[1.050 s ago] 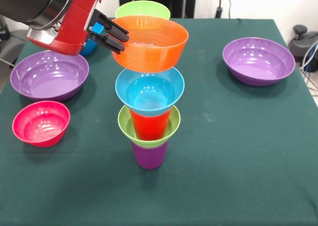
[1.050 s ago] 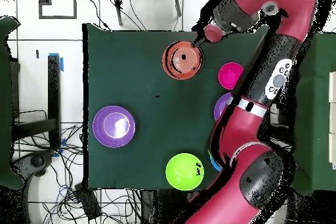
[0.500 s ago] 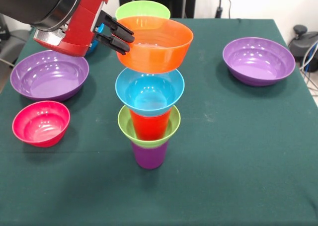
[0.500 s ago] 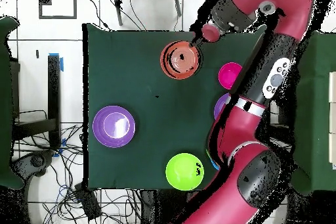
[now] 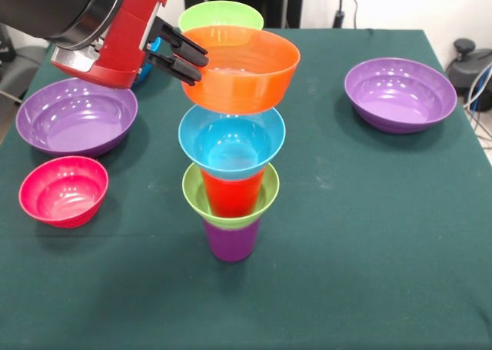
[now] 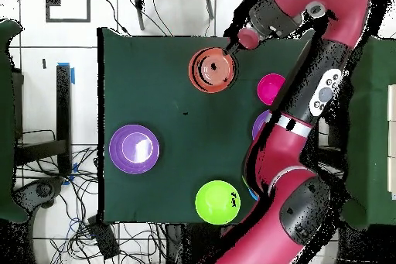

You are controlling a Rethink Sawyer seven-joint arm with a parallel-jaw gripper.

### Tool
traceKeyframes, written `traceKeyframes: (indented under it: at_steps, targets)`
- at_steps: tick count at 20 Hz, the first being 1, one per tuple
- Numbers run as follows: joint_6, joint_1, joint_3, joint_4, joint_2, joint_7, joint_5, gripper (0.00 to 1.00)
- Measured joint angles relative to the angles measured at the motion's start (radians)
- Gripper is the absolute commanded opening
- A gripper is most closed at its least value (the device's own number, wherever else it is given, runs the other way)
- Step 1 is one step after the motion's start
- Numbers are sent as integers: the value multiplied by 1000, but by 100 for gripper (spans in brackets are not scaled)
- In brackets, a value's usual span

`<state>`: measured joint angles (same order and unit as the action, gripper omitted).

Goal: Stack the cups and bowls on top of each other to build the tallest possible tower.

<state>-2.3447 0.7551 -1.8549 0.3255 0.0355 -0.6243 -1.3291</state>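
While I am carrying the glossy orange plastic bowl (image 5: 241,68) above the tower (image 5: 231,182), my gripper (image 5: 178,51) is pinching its left rim between my two black fingers (image 5: 184,47), one above the lip and one below, so the bowl is hanging out to the right of my grip.

Going left to right across the green-clothed table (image 5: 369,235): the small pink plastic bowl (image 5: 63,190) is sitting near the left edge, with a wide purple plastic bowl (image 5: 75,115) just behind it. A lime green plastic bowl (image 5: 221,16) is resting at the far edge, partly hidden behind the orange one. In the middle, the tower is standing with the ribbed translucent purple cup (image 5: 231,240) at the base, then a small lime green bowl (image 5: 230,197), the solid red cup (image 5: 231,195) and a small blue plastic bowl (image 5: 231,141) on top. The second wide purple bowl (image 5: 400,93) is lying towards the right edge, well apart.

From overhead the orange bowl is covering the stack, so I judge I am roughly centred. To do this well, I am aiming to keep the bowl level, bring it straight down until its base is seating inside the blue bowl, and only then part my fingers. Since I am holding one side only, any tilt or sideways drag on release could tip the narrow stack, so I should be drawing away slowly leftwards.
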Motion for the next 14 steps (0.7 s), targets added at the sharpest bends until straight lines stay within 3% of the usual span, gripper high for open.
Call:
traceKeyframes:
  at_steps: [14]
  targets:
    - [0, 0, -3, -5, -12, 0, 0, 0]
